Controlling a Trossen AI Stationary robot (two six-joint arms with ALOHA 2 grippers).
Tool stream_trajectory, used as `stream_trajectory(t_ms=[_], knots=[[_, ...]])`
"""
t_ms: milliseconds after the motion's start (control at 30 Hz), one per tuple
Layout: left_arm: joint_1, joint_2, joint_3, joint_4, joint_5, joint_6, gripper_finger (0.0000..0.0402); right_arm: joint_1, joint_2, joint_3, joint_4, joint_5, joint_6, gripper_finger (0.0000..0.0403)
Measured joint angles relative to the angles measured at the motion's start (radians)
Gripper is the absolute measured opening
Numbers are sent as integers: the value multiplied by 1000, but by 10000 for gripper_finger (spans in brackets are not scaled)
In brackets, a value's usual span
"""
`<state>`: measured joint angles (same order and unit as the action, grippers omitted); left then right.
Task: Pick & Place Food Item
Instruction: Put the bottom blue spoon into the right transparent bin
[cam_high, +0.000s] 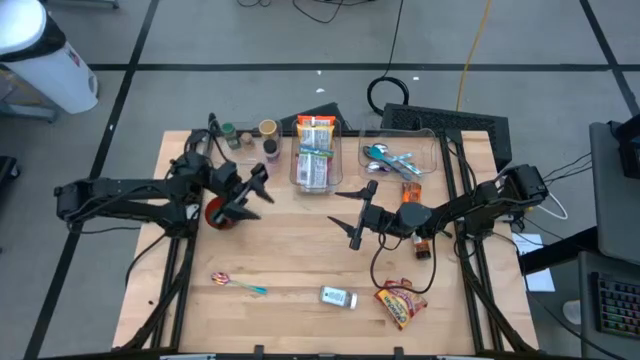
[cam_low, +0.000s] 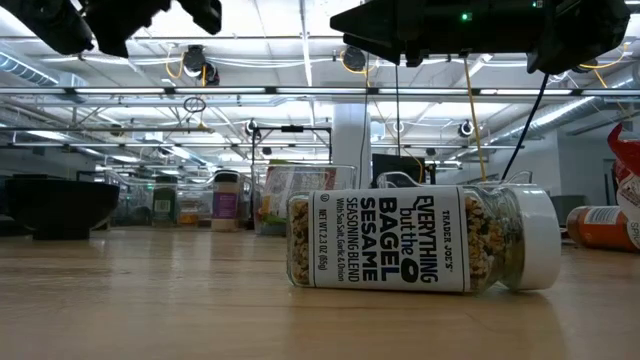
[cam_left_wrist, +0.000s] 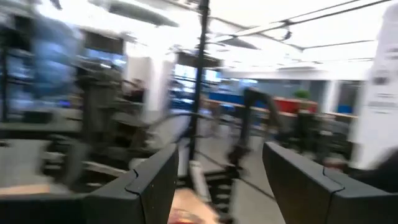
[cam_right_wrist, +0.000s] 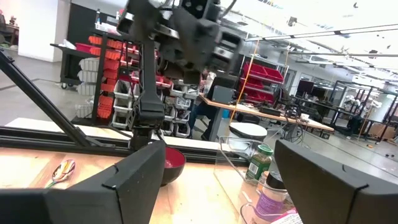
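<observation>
The seasoning jar (cam_low: 420, 240) lies on its side at six o'clock: rigid, light, smooth, likely to roll. Grasp across its body. Left gripper (cam_high: 248, 195) and right gripper (cam_high: 352, 210) hover, fingers apart.

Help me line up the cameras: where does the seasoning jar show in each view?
High view: the jar lies on its side near the table's front edge, between the spoon and the snack bag.
Low view: the jar fills the centre, on its side, white cap to the right.
Left wrist view: not in it.
Right wrist view: not in it.
Shared landmark: the red bowl, at the far left, dark, in the low view and in the right wrist view.
</observation>
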<state>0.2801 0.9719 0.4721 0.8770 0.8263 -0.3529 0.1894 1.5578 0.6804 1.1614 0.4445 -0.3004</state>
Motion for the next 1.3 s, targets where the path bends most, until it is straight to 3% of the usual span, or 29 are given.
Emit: stream_trajectory(t_ms=[167,267,433,600,1067,1300], knots=[[-9,-79,-33,-71,76,-31,239,0,0,0,0,-3,3,293],[-22,-128,-117,-92,1,12,239,0,0,0,0,-3,21,293],[-41,-199,-262,-60,-215,88,239,0,0,0,0,-3,98,293],[-69,-227,-336,-16,-261,105,239,0,0,0,1,-4,135,293],[-208,-227,-348,-12,-298,123,239,0,0,0,0,-3,124,293],[-258,-226,-348,-12,-399,117,239,-1,0,0,6,-3,150,293]])
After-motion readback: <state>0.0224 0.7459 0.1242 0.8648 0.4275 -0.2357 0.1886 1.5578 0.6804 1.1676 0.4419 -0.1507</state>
